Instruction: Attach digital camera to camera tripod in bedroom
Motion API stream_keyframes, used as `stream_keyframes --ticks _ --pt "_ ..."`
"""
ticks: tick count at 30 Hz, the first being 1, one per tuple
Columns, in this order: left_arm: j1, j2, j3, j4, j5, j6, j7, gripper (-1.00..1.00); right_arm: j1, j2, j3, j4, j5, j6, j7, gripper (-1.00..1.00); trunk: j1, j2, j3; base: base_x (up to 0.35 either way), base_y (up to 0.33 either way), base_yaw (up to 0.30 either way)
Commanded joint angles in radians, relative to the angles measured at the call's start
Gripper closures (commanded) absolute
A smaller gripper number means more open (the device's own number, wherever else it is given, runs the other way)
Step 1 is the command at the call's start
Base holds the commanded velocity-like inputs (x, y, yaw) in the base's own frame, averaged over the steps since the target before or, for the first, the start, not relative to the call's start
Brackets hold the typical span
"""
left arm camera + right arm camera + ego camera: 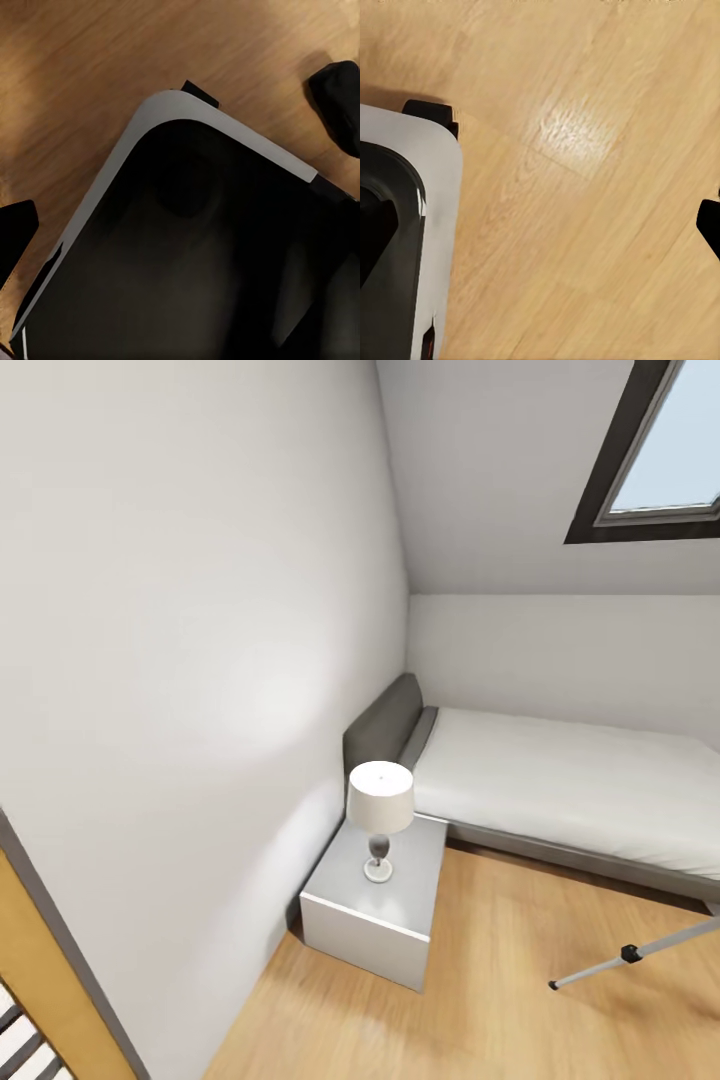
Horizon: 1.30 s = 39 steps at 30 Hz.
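**Jaws open on both arms; tripod leg at floor's right edge**

Jaws: open on both arms. Left wrist view has a black fingertip at one edge and another dark bit at the opposite edge, w/ nothing seen between them, and the gap itself spans the frame. Right wrist view shows two black fingertips wide apart at opposite edges, so open there too.

Both wrist cams look down on wood floor. Left wrist view: robot base, dark w/ a pale grey rounded rim, sits over the floor, a small black foot peeking past its edge. Right wrist view: same base corner, grey rim, dark inner panel, black foot touching the floor, bright glare patch on the planks nearby.

Head view: bedroom corner, white walls, sloped ceiling, dark-framed skylight top right. Bed w/ grey frame + white mattress runs along the far wall, headboard against the left wall. Nightstand, grey box, stands just beside the bed's head end, against the left wall. Small lamp w/ white shade stands upright near the middle of the nightstand top.

Camera tripod: one silver-grey leg w/ black joint + black foot slants in from the floor's right edge, foot on the planks, well apart from nightstand. Rest of it out of frame.

Orange-framed doorway edge at lower left.
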Motion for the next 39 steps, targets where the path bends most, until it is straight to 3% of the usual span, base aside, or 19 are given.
stream_keyframes --ticks 1,19,39 --pt "0.001 -0.001 0.004 -0.002 -0.001 0.000 0.001 -1.00 0.000 0.000 0.000 0.000 0.007 -0.002 -0.001 -1.00 0.000 0.000 -0.001 0.000 0.205 0.000" --pt "0.001 -0.001 0.002 0.000 -0.004 -0.001 -0.006 -1.00 0.000 -0.001 -0.001 0.000 0.006 -0.004 -0.001 -1.00 0.000 0.000 -0.001 -0.001 0.080 0.000" --pt "0.001 -0.010 0.000 0.000 -0.014 0.000 -0.005 -1.00 0.000 -0.002 -0.004 0.000 0.006 -0.004 -0.001 -1.00 0.000 0.000 -0.001 -0.131 0.031 0.000"
